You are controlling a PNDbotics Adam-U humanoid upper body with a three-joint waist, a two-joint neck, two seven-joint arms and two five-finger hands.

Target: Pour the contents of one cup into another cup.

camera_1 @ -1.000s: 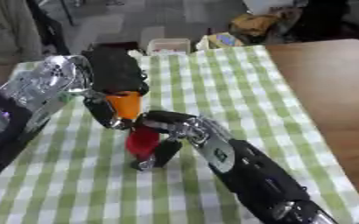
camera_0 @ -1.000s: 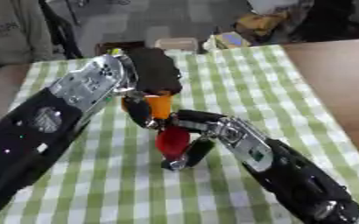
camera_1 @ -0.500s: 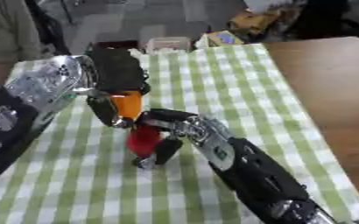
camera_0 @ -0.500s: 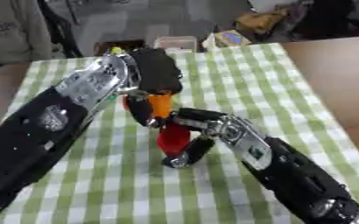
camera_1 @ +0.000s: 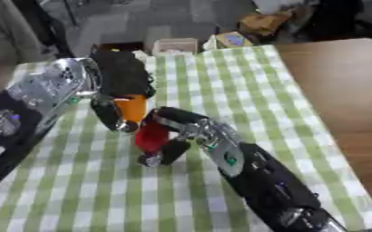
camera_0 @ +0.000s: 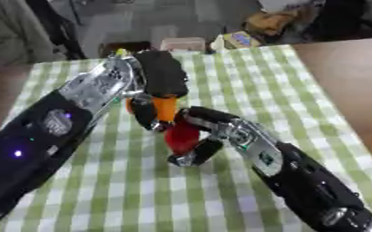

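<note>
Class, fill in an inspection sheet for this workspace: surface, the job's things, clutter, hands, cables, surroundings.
Surface: green-and-white checked cloth over a brown table.
Job's things: orange cup above and beside the red cup, both held.
Clutter: nothing seen on the cloth.
Hands: left hand curled round the orange cup; right hand curled round the red cup.
Cables: nothing seen.
Surroundings: small boxes and bags on the floor beyond the far edge.

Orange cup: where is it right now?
The orange cup sits mid-table in the left hand, just above and left of the red cup held by the right hand.
</note>
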